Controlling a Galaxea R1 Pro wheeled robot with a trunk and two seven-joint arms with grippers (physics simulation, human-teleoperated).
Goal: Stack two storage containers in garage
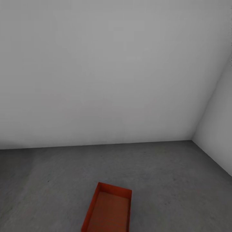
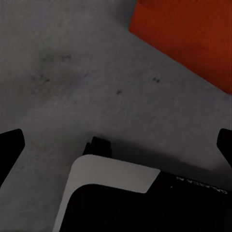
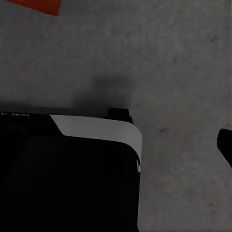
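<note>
Head view: one storage container (image 1: 108, 209) sits on the grey floor (image 1: 167, 180), open side up. Left wrist view: left hand (image 2: 116, 140) spread wide, empty, container ahead of it. Right wrist view: one fingertip (image 3: 225, 144) shows; right hand's state unclear.

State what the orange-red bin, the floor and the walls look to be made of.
Storage container: likely plastic; uniform orange-red, thin straight walls, matte, open top. Any ribbing is too faint to confirm.
Floor: looks like bare concrete; mottled dark grey with small specks, dull and rough, as the left wrist view also shows.
Walls: plain white, smooth and flat, probably painted; the render leaves the material open.
</note>
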